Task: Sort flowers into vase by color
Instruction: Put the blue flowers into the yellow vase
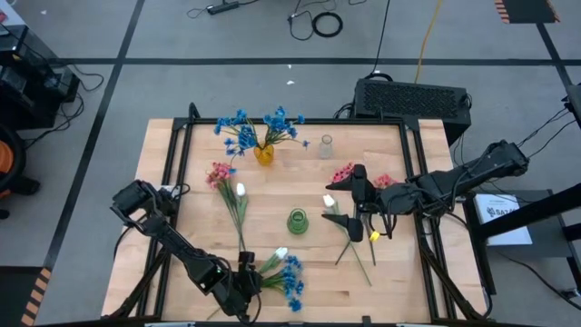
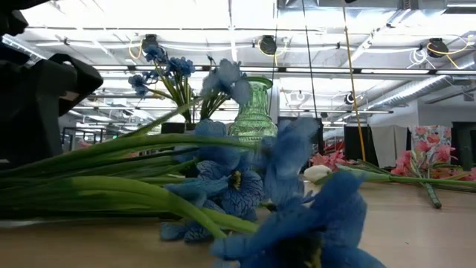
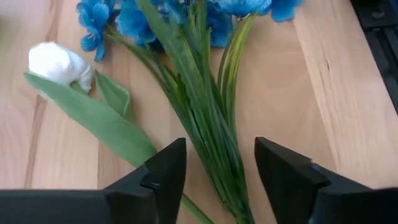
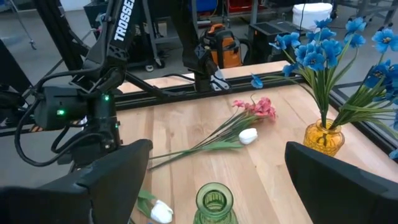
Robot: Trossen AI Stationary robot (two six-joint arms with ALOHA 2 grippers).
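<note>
Left wrist view shows the left gripper (image 3: 217,177) part open, its two dark fingers (image 3: 166,174) straddling the thin green stems of a blue sprig (image 3: 205,106) lying flat on the wooden table (image 3: 323,93); whether the fingers touch the stems I cannot tell. A white bud (image 3: 59,64) with a broad green leaf lies just beside it. From above, this sprig's clustered small blue blooms (image 1: 290,277) sit at about 6 o'clock on the table, near the front edge. More blue flowers (image 1: 259,127) stand upright in an amber vase (image 1: 263,154) at 12 o'clock. A pink sprig (image 1: 220,174) with a white bud lies at 10 o'clock, a green vase (image 1: 298,222) stands near the centre, and a clear vase (image 1: 326,146) at 1 o'clock. The right gripper (image 1: 356,193) hangs wide open and empty at 3 o'clock over pink blooms (image 1: 343,173) and white buds (image 1: 329,202).
</note>
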